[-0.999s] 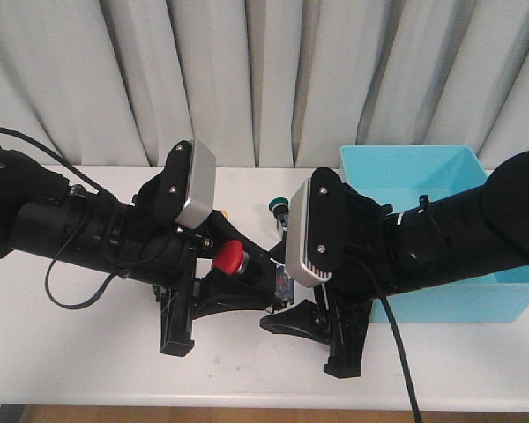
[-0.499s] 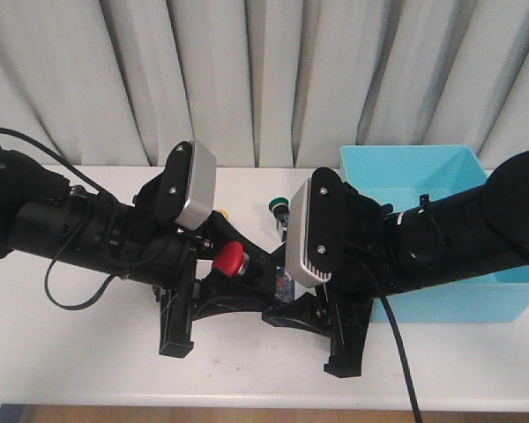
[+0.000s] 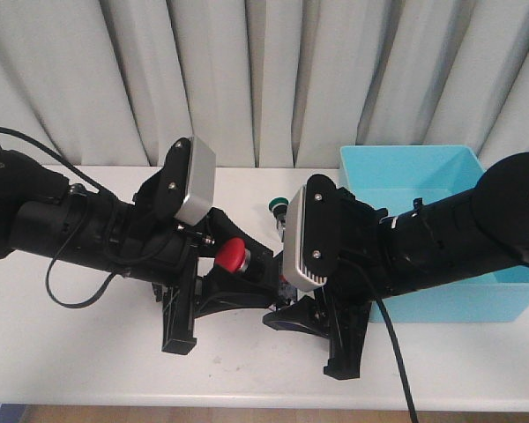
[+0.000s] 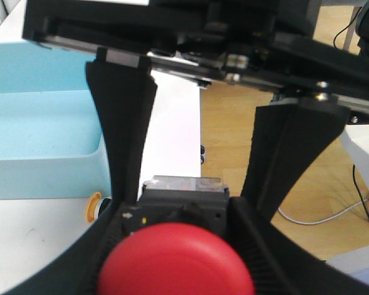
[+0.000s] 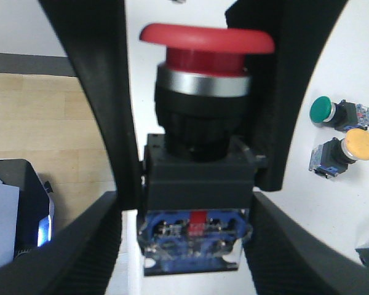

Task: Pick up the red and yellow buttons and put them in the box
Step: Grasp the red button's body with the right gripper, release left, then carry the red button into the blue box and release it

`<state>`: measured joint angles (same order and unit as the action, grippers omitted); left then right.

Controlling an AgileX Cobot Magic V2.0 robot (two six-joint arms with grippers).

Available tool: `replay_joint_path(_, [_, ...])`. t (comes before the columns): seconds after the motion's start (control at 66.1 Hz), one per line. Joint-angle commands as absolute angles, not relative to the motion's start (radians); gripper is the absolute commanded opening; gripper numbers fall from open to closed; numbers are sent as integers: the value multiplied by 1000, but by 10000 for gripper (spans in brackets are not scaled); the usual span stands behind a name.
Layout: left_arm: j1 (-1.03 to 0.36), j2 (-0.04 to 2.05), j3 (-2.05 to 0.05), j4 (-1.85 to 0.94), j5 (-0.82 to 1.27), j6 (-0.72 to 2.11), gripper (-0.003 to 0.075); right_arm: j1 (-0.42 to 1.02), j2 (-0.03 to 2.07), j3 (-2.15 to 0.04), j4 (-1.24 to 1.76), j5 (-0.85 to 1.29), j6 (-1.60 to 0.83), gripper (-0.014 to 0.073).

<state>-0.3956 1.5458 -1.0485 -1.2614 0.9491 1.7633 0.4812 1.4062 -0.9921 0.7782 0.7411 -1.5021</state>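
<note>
A red button (image 3: 232,256) with a black body is held above the table between both arms. My left gripper (image 3: 247,275) is shut on its black body (image 4: 181,206), with the red cap (image 4: 175,261) close to that camera. My right gripper (image 5: 194,206) is open, its jaws on either side of the button's blue base (image 5: 195,236), with a thin gap on one side. A yellow button (image 5: 360,143) lies on the table; it also shows in the left wrist view (image 4: 95,206). The turquoise box (image 3: 476,300) stands at the right, behind my right arm.
A green-capped button (image 3: 279,207) lies on the white table behind the grippers, next to the yellow one, and also shows in the right wrist view (image 5: 321,109). Grey curtains hang behind the table. The two arms crowd the table's middle.
My right arm has shifted a little left, closing in on the red button held by my left gripper. The left gripper and button have barely moved.
</note>
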Motion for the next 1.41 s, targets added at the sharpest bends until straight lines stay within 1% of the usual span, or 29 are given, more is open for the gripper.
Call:
replay_joint_path(0.0, [-397,1510,-1075,-1340,971,1765,244,481,1380,-1024,809,727,-1498,388])
replay_joint_path(0.363, [-397,1509,-1075,-1340,971,1765,244,481,1380,-1024,814,727,-1490,235])
replay_joint_path(0.53, [-397,1509,-1075,-1339,967,1763,246,481,1380,-1024,814,727,-1490,227])
replay_joint_path(0.575, [-397,1509,-1075,-1338,967,1763,257,481,1380,-1024,814,727,-1490,227])
replay_joint_path(0.62, [-397,1509,-1075,-1335,968,1763,280,481,1380,-1024,814,727,-1490,227])
replay_joint_path(0.681, [-397,1509,-1075,-1332,969,1763,329,481,1380,-1024,814,727,-1490,227])
replay_joint_path(0.893, [-397,1509,-1075,-1332,968,1763,571,481,1380,-1024,814,727,-1490,227])
replay_joint_path(0.953, [-397,1509,-1075,-1332,968,1763,612,481,1380,-1024,814,727,-1487,227])
replay_joint_path(1.014, [-397,1509,-1075,-1332,968,1763,633,481,1380,-1024,814,727,-1487,227])
replay_joint_path(1.165, [-397,1509,-1075,-1330,964,1763,627,481,1379,-1024,811,727,-1487,227])
replay_joint_path(1.331, [-397,1509,-1075,-1300,948,1763,599,480,1341,-1024,755,728,-1446,231])
replay_joint_path(1.377, [-397,1509,-1075,-1278,940,1763,570,480,1279,-1024,651,733,-1342,232])
replay_joint_path(1.392, [-397,1510,-1075,-1278,940,1763,558,470,1233,-1024,545,734,-1223,234])
